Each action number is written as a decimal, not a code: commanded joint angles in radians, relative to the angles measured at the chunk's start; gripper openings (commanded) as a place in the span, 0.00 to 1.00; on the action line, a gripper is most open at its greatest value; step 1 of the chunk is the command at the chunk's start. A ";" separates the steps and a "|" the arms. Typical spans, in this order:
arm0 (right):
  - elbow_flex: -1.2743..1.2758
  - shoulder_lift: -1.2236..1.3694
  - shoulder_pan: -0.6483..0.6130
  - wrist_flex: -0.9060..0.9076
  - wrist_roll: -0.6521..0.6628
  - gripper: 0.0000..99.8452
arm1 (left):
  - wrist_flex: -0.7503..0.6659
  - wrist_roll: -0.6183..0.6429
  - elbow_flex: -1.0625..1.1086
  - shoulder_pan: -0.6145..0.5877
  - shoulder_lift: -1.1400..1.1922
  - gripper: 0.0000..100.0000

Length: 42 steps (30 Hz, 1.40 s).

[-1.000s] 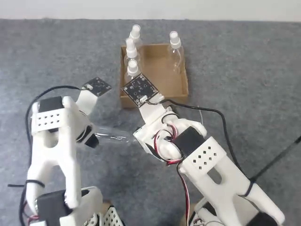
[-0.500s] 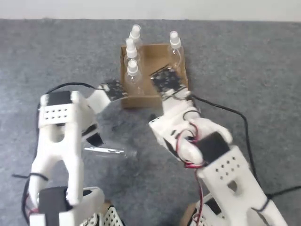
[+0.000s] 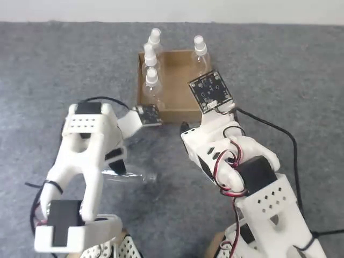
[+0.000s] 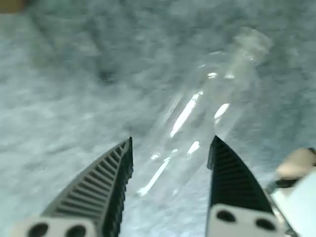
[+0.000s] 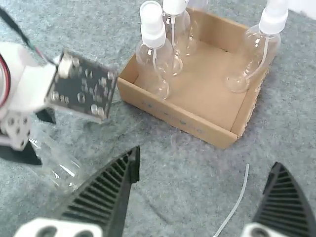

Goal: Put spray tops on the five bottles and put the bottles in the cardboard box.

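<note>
One clear bottle [image 4: 197, 108], level under left tool [image 4: 172, 143], neck toward right arm [image 3: 231, 156].

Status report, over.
Left hand part open over topless bottle. Right hand open before cardboard box. Four sprayer-topped bottles inside. Loose thin tube on carpet.

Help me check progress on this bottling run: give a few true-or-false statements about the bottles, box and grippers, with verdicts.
1. Four capped bottles stand upright at the cardboard box. True.
2. The right gripper has its jaws shut on a spray top. False: its jaws are wide open and hold nothing.
3. The clear bottle at the left gripper has no spray top. True.
4. The cardboard box is tipped on its side. False: it sits flat on the carpet, open side up.
</note>
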 commanded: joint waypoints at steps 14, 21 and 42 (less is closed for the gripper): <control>-0.048 -0.038 0.015 0.002 -0.011 0.35 | -0.130 0.158 0.189 0.158 0.018 0.18; -0.049 -0.042 0.068 -0.012 -0.011 0.35 | -0.081 0.350 0.165 0.161 0.018 0.12; -0.049 -0.042 0.082 -0.018 -0.011 0.35 | -0.083 1.760 0.022 0.430 0.021 0.12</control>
